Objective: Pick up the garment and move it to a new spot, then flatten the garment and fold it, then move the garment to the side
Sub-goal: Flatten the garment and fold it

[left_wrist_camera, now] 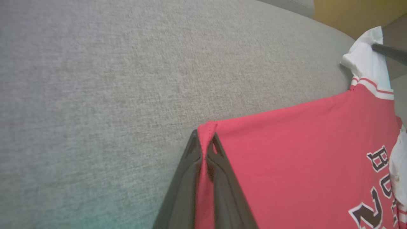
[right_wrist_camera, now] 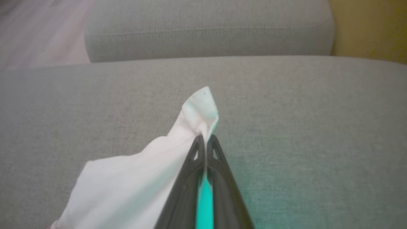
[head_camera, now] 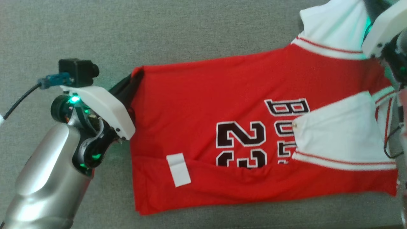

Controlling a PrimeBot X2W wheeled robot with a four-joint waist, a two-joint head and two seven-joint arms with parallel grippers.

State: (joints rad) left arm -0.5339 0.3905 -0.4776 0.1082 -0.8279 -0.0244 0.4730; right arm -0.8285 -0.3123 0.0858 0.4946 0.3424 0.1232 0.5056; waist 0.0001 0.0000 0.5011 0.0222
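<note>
Grey cushion [head_camera: 190, 31] carried the jersey [head_camera: 222, 95]; my left fingers [left_wrist_camera: 186, 181] pinched shut on its red corner [left_wrist_camera: 206, 128], right fingers [right_wrist_camera: 187, 187] on its white sleeve [right_wrist_camera: 200, 108]. Folding, I judged: lift both together next.

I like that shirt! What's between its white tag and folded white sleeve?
A black, white-edged number 23 on the red fabric jersey, seen in head view.
</note>
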